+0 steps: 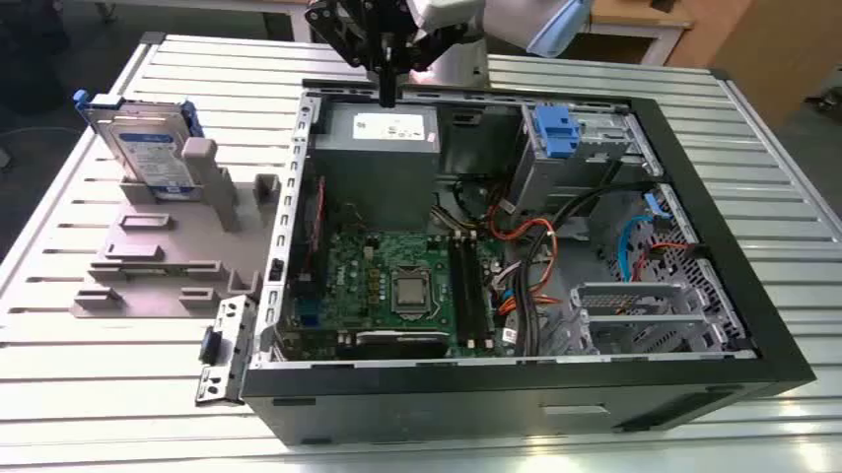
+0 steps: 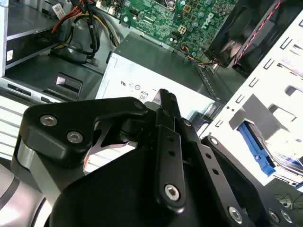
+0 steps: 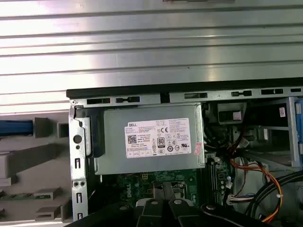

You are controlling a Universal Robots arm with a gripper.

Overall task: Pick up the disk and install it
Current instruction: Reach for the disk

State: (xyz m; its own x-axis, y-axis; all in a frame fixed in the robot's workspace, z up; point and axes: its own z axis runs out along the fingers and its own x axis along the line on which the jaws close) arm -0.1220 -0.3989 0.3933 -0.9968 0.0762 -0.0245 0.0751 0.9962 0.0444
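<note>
- Gripper [image 1: 388, 96]: one black two-fingered claw, above the rear edge of the case, over the power-supply box. In both wrist views [image 2: 165, 97] its fingers appear pressed together with nothing between them.
- Disk [image 1: 142, 148]: one flat silver hard drive with a white-and-blue label and a blue plastic rail. It stands upright in the grey stand at the exterior view's left, well apart from the claw. Its blue edge shows in the first wrist view [image 3: 16, 127].
- Stand [image 1: 158, 258]: one grey multi-slotted plastic holder on the ribbed metal table [image 1: 435, 448].
- Case [image 1: 736, 325]: one open black computer tower lying on its side, holding:
  - one grey power-supply box with a white sticker [image 1: 382, 148]
  - one green motherboard [image 1: 394, 281]
  - one metal drive bay with a blue-fronted carrier [image 1: 559, 133]
  - orange and blue cables [image 1: 526, 236], several, not countable
- Risks, as judged:
  - Closed fingers would knock the upright disk instead of straddling it.
  - An off-centre grip could tilt it in its slot and jam it.
  - Loose cables near the bay could snag the disk.
</note>
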